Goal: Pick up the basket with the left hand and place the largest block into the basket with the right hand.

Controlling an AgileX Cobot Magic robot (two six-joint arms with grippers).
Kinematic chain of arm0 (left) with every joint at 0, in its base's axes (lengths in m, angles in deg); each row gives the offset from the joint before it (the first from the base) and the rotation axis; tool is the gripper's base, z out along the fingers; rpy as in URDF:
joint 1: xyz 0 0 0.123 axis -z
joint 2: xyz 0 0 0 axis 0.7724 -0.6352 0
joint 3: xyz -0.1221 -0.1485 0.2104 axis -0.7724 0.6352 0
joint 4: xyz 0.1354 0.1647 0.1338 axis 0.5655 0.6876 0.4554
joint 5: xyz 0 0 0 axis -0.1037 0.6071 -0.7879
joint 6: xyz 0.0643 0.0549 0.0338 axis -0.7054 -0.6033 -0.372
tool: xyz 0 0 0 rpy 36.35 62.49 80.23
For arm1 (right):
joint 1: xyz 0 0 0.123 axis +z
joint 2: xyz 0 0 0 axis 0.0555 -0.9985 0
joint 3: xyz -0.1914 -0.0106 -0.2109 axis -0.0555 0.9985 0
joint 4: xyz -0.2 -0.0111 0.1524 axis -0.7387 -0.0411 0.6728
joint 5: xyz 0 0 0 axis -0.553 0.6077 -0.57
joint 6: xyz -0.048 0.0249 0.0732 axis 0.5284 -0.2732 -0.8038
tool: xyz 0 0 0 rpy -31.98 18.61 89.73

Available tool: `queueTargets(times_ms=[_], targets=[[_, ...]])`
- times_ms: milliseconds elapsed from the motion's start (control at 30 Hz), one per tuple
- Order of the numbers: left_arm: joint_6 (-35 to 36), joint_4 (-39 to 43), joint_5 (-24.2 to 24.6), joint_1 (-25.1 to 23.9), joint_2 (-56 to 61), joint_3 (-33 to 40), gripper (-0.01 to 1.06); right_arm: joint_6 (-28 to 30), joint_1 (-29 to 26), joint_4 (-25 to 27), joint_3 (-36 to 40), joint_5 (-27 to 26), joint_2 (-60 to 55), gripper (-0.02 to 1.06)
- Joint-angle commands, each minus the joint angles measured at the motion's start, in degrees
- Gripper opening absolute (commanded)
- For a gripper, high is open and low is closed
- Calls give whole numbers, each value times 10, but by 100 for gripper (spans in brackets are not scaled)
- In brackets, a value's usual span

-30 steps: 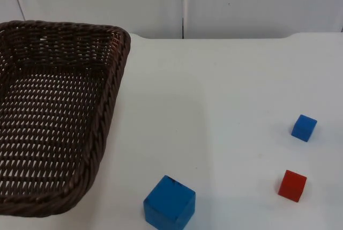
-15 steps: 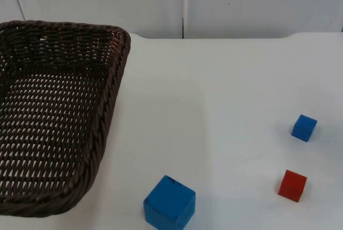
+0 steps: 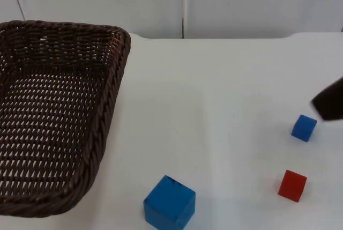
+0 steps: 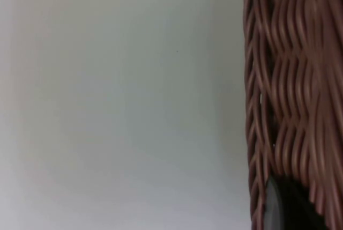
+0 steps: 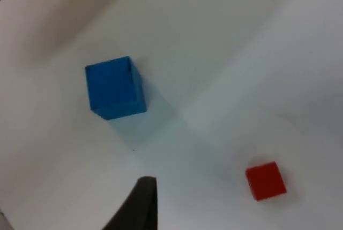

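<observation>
Your right hand (image 3: 329, 105) is just coming into the top view at the right edge, a dark blurred shape hanging over the far right of the worktop (image 3: 225, 96); half a second ago that edge was bare. You cannot tell from these pictures whether it is spread or pressed together. It is sitting just above and beside the small blue block (image 3: 304, 127), which is not the one you want.

Nearer along the right side the red block (image 3: 292, 185) is lying apart from it. The big blue block (image 3: 169, 203) is resting well to the left of both, at the near edge of the worktop, just right of the basket's near corner. In the right wrist view the big blue block (image 5: 114, 87) and the red block (image 5: 265, 180) are both showing, so the hand is already looking toward them.

None of the blocks has shifted, and the basket (image 3: 115, 74) is staying where it was at the left. The left wrist view is showing the woven wall (image 4: 292, 80) close up with a dark fingertip (image 4: 284, 208) against it, so your left hand is probably at the rim, though you cannot tell its grip.

This is likely the start of the reach, and the hand has a long way to travel left and nearer.
</observation>
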Motion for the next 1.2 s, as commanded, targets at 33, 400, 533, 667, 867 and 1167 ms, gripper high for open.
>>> queueTargets(times_ms=[33,400,533,667,867,1167], targets=[[-1,-22,2,-1,7,1,0,6,59,-21,-6,-60,-30,105],[-4,-22,1,-1,7,1,0,6,168,-14,-6,-200,-143,105],[-4,-22,0,-1,7,1,0,6,187,4,-6,-246,-202,105],[-4,-22,-1,-1,7,1,0,6,194,27,-6,-272,-242,105],[-4,-22,-8,-1,7,1,0,27,226,29,-6,-334,-307,105],[-4,-22,-8,-1,7,1,0,31,255,31,-7,-424,-396,105]])
